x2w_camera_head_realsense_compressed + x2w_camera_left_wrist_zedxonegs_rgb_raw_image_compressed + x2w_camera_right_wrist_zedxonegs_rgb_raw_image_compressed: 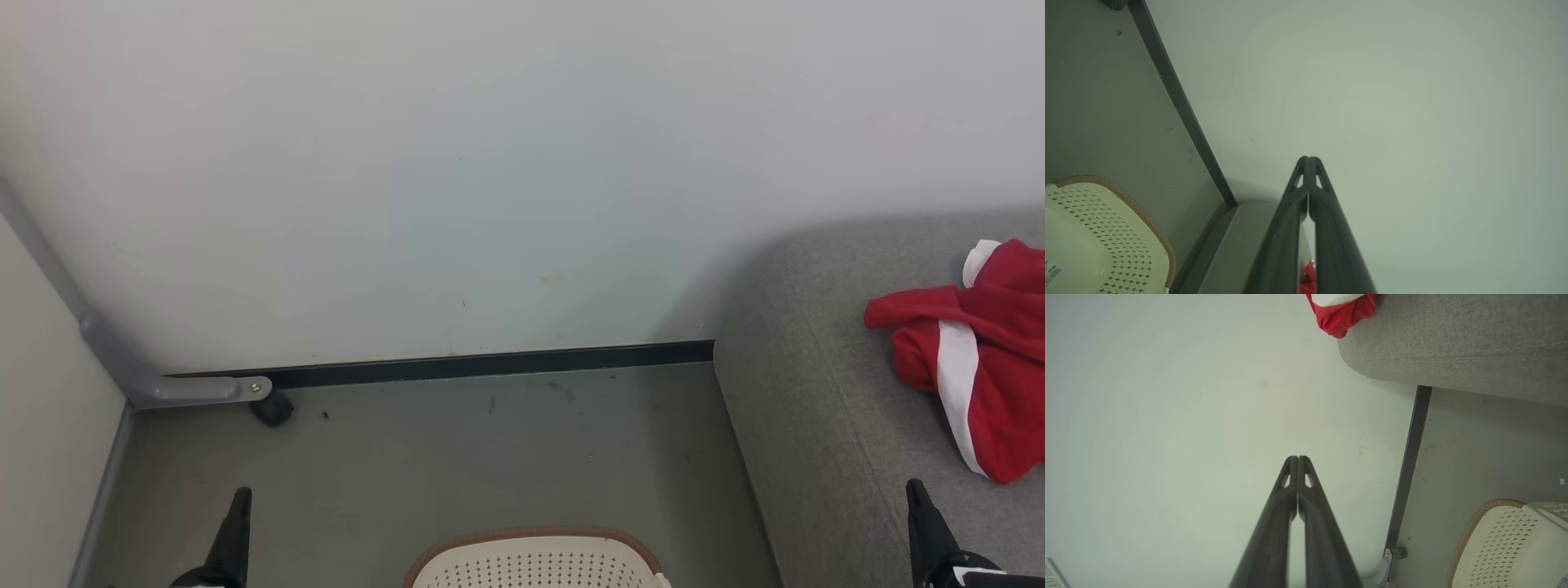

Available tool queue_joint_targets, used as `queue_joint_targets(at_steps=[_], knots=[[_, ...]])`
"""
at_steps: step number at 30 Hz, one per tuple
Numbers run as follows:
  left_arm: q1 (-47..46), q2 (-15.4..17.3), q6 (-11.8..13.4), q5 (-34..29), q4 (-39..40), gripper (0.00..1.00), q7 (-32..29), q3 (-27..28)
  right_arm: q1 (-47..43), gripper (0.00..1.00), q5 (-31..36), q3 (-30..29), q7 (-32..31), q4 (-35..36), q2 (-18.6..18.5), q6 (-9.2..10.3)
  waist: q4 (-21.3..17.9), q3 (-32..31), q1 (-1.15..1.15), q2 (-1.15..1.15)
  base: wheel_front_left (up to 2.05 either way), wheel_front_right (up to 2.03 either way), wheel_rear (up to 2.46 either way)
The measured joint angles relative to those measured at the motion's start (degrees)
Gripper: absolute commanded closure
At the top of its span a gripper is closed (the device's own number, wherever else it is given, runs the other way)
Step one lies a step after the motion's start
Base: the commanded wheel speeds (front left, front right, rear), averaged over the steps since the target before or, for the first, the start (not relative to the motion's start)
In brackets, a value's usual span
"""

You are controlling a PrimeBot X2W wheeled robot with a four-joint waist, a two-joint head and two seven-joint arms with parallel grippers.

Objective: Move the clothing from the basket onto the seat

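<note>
Fingers of both grippers press tip to tip and hold nothing. The left gripper rises at 7 o'clock of the head view and the right gripper at 5 o'clock, both pointing up toward the wall. One oval cream-white perforated plastic basket with a brown rim stands on the floor at 6 o'clock, between them. One bright red soft garment with white stripes lies crumpled at 3 o'clock on the one large grey woven-fabric sofa, well apart from the basket. The grey-green floor runs back to a dark skirting strip under a plain pale wall. One grey bracket with a black caster sits at 8 o'clock.
</note>
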State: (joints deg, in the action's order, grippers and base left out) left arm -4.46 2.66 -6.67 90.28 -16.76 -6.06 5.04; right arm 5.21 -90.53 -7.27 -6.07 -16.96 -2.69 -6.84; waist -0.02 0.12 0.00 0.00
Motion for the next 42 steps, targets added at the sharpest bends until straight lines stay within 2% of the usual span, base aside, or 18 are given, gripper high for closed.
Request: queue_joint_targets(at_steps=[4,42], knots=[[-0.01,-0.26,-0.43,1.42,-0.13,1.0,-0.45,0.16,0.01,1.0,-0.82,-0.38,-0.43,-0.03,0.12,-0.05,0.02,-0.02,0.0,0.0,0.0,0.0,0.0],[-0.01,-0.27,-0.43,1.42,-0.18,1.0,-0.45,0.18,0.02,1.0,-0.89,-0.38,-0.42,-0.03,0.16,-0.05,0.02,-0.02,0.0,0.0,0.0,0.0,0.0]])
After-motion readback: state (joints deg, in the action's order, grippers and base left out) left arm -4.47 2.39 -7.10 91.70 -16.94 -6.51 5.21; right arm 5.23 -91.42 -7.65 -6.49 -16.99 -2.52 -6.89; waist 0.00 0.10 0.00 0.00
